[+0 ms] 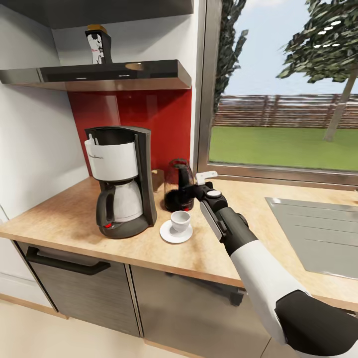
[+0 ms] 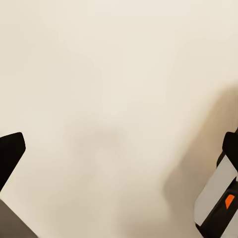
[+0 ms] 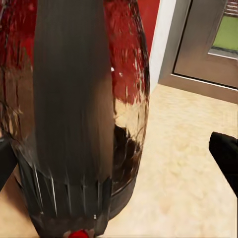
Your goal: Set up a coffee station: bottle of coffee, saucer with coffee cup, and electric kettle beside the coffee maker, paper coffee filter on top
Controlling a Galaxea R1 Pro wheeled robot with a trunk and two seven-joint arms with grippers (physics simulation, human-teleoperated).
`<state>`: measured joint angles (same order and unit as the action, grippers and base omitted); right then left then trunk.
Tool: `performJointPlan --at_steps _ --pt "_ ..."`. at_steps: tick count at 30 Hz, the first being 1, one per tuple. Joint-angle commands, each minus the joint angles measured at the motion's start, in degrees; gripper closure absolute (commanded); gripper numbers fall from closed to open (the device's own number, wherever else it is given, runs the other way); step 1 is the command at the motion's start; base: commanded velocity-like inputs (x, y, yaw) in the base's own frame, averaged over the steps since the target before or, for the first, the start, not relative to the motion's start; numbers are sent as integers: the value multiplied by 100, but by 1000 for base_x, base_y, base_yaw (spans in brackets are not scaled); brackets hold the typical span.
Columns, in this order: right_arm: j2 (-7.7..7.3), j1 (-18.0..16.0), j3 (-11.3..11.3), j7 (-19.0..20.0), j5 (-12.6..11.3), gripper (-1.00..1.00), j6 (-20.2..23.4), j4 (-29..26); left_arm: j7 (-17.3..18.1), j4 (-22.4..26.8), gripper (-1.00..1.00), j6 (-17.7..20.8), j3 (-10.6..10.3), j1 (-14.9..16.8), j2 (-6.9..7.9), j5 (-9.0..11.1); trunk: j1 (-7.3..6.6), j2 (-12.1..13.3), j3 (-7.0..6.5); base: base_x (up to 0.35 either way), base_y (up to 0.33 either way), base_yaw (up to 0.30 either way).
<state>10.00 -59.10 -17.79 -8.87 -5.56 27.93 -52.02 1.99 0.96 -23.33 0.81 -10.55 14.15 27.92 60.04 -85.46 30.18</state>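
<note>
With the white cup [image 1: 180, 219] on its saucer [image 1: 175, 234] beside the black-and-white coffee maker [image 1: 121, 179], the right hand [image 1: 200, 185] stands open at the dark glass kettle [image 1: 178, 185] near the wooden table's [image 1: 69, 219] back edge; the dark coffee bottle [image 1: 98, 45] remains on the shelf [image 1: 99, 75].

no readable text on anything here.

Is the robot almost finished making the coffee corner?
Partly. The coffee maker stands on the countertop, and the coffee cup sits on the saucer beside it. The electric kettle stands next to the maker, with the right gripper at its handle. The bottle of coffee is still on the shelf, and no filter tops the maker.
</note>
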Motion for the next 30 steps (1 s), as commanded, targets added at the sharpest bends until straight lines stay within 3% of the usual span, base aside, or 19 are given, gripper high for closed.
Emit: performJointPlan --at_steps 1,24,30 --pt "0 -5 -14 -49 -59 -100 19 0 21 10 -100 -5 7 -5 0 29 0 -3 5 0 0 0" --pt "0 -5 -27 -36 -59 -100 34 39 21 10 -100 1 7 -1 0 29 0 -3 5 0 0 0" --pt "0 -5 -31 -33 -59 -100 42 79 21 10 -100 7 7 -2 0 29 0 -3 5 -177 0 0"
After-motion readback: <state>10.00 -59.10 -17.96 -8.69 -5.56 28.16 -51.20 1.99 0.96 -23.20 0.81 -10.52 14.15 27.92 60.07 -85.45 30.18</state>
